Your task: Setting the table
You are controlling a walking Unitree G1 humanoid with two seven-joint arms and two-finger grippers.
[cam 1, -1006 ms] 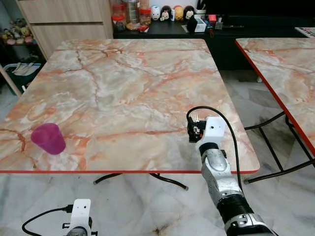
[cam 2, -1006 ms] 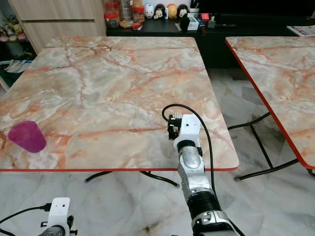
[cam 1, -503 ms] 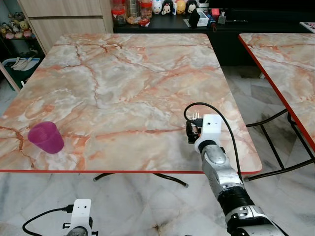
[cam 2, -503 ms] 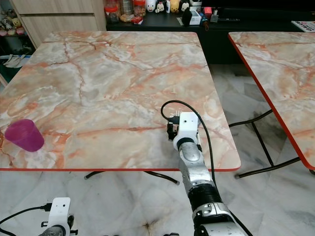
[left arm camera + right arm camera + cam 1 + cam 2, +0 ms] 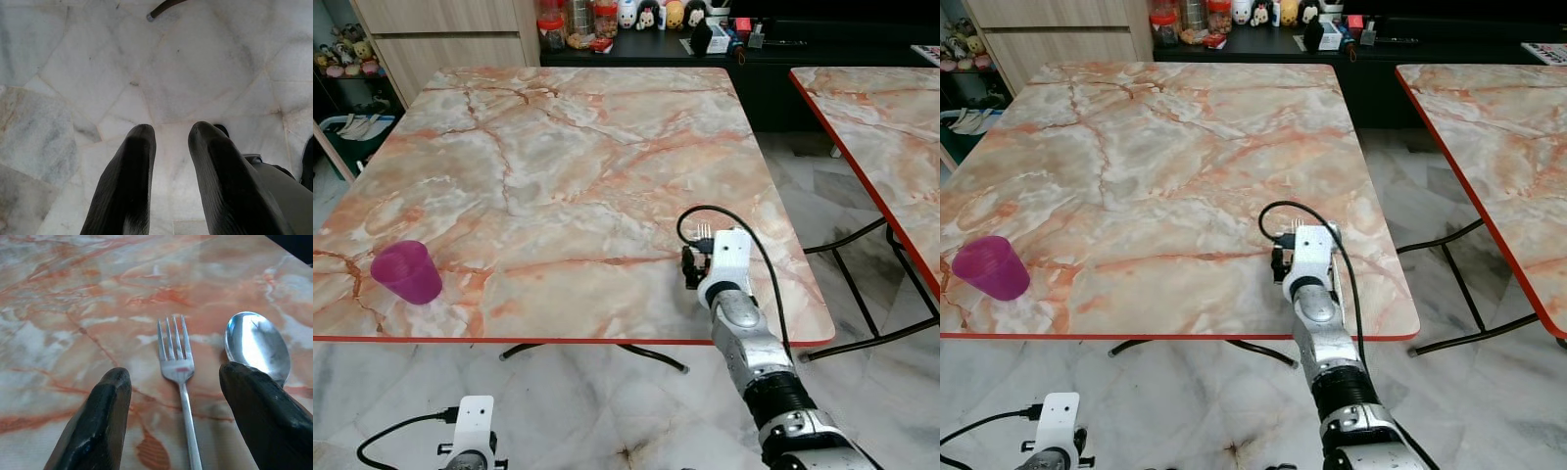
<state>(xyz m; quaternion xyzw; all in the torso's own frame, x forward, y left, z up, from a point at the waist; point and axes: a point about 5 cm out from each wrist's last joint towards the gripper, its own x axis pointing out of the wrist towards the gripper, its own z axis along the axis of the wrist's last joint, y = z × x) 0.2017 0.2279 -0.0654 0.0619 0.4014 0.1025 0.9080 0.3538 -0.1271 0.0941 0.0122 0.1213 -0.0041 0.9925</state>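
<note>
A marble table (image 5: 558,157) with a red edge stands before me. On its near left part a pink cup (image 5: 407,271) stands upright. My right gripper (image 5: 176,372) hovers low over the near right part, open. A silver fork (image 5: 178,364) lies on the tabletop between its fingers (image 5: 105,421). Beside the fork lies a silver spoon (image 5: 254,345), partly hidden behind the other finger. From the head, the fork's tines (image 5: 702,232) peek out past the right wrist (image 5: 724,259). My left gripper (image 5: 168,134) hangs open over the marble floor, below the table's front edge.
A second marble table (image 5: 881,108) stands to the right, across a gap of floor with black table legs (image 5: 862,333). Behind the table is a black sideboard (image 5: 636,49) with jars and figurines, and a wooden cabinet (image 5: 440,29) at the far left.
The head view has shifted slightly. My right gripper has stayed over the same near right spot of the table, edging a little left. The cup has not moved.
</note>
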